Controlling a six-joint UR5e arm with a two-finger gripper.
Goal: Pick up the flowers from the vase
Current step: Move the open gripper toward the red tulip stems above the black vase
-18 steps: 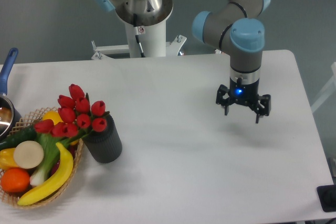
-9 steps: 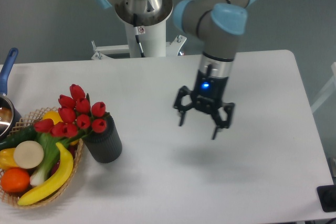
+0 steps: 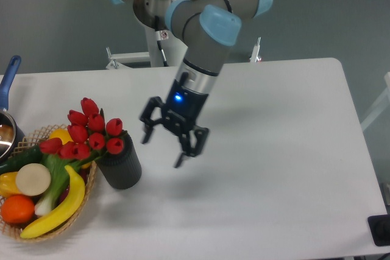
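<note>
tool [image 3: 163, 150] swung leftward, now near flowers [image 3: 91, 129], arm tilted

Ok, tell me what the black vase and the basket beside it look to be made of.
Short black ribbed cylinder vase: matte, no shine, fine vertical ribs; probably plastic or rubber, hard to tell. Round tan wicker basket: woven strands visible along its rim, so likely wicker or rattan with a natural, unglossed finish.

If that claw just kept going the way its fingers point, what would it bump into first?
Probably the bare table. The gripper is open, with its fingers aimed downward and tilted markedly, and it hangs right of the vase and flowers. Depth is hard to judge, but neither seems to lie in its line.
</note>
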